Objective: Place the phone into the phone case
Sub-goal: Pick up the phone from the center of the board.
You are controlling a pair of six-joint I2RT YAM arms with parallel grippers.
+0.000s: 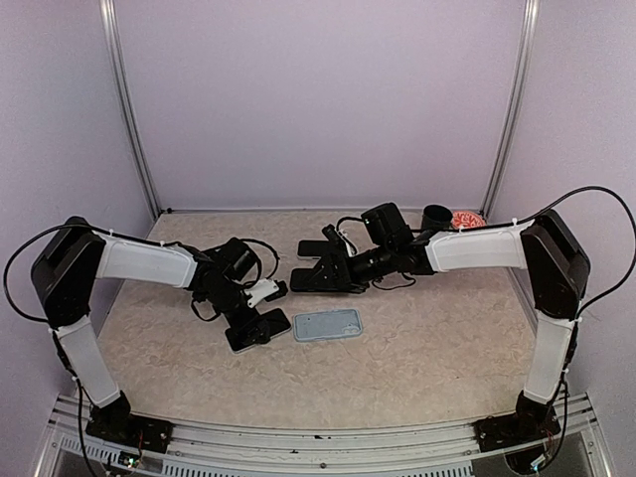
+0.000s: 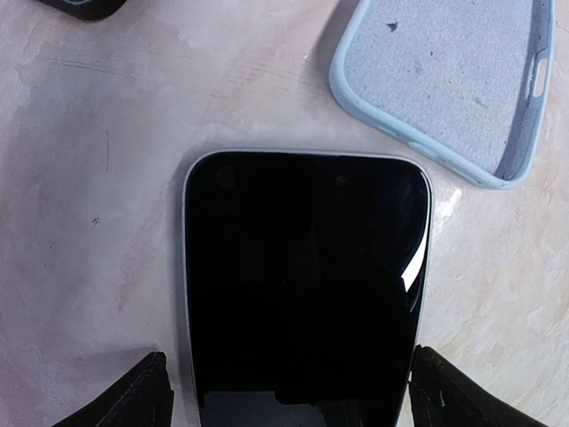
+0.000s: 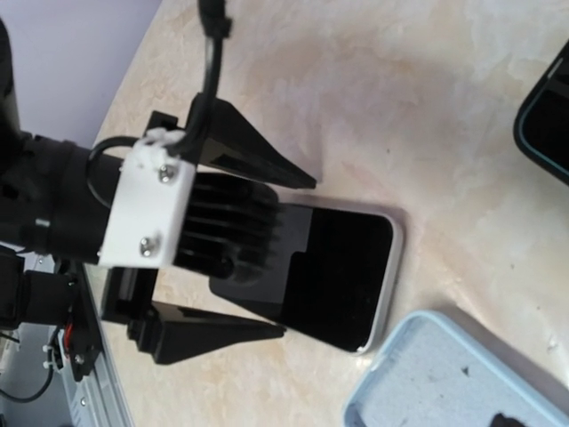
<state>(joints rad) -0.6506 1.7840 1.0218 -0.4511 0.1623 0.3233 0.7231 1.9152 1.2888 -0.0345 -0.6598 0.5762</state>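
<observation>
The phone [image 2: 307, 276] is black with a white rim and lies screen-up on the table; it also shows in the top view [image 1: 274, 323] and the right wrist view [image 3: 342, 271]. The light blue phone case [image 1: 328, 324] lies open side up just right of it, apart from it, and shows in the left wrist view [image 2: 453, 80] and the right wrist view [image 3: 444, 374]. My left gripper [image 2: 289, 382] is open, its fingers [image 2: 133, 396] on either side of the phone's near end. My right gripper [image 1: 303, 265] is open and empty, hovering behind the phone.
A black cup [image 1: 437, 216] and a red patterned object [image 1: 467, 220] stand at the back right corner. Enclosure walls and metal posts close in the table. A dark object with a bluish rim [image 3: 544, 120] shows at the right edge of the right wrist view.
</observation>
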